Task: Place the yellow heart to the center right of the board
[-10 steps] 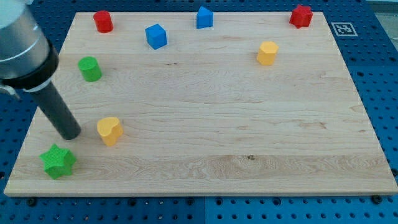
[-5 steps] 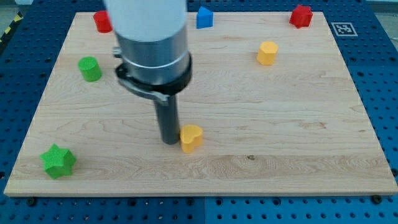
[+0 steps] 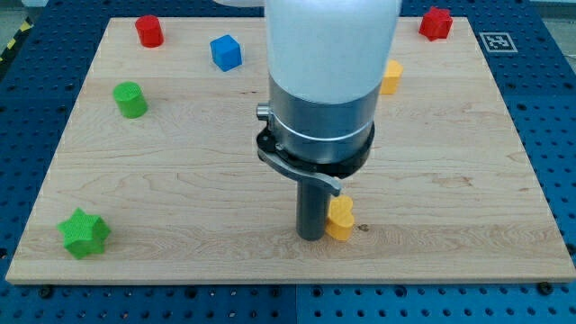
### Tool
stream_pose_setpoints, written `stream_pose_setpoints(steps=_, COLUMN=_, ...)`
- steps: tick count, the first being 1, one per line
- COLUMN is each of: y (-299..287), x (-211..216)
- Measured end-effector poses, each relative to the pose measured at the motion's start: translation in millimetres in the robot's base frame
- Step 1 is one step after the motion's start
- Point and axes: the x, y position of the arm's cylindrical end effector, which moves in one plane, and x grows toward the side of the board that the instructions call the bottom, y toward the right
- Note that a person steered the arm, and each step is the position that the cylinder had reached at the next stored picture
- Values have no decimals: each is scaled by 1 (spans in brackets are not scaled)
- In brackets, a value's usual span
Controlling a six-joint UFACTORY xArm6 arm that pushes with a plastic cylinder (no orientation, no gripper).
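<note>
The yellow heart [image 3: 341, 220] lies on the wooden board [image 3: 450, 180], below the board's middle and near its bottom edge. My tip [image 3: 311, 236] stands right against the heart's left side. The arm's wide body rises above the tip and covers the board's top middle.
A yellow block [image 3: 391, 76] peeks out right of the arm. A red block [image 3: 436, 22] sits at the top right. A blue cube [image 3: 226, 52], a red cylinder [image 3: 148, 31] and a green cylinder [image 3: 130, 99] are at the upper left. A green star [image 3: 84, 233] is at the bottom left.
My tip has swept from the left side to the right and slightly down, pushing the yellow heart with it. The arm now hides the second blue block at the top.
</note>
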Motion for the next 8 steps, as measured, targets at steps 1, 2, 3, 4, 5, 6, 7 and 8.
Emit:
stream_pose_setpoints(steps=1, y=25, x=2)
stream_pose_setpoints(steps=2, y=54, x=2)
stream_pose_setpoints(steps=3, y=77, x=2)
stream_pose_setpoints(steps=4, y=82, x=2)
stream_pose_setpoints(steps=5, y=76, x=2)
stream_pose_setpoints(steps=6, y=70, x=-18)
stream_pose_setpoints(steps=7, y=70, x=-35)
stream_pose_setpoints(steps=8, y=71, x=-45)
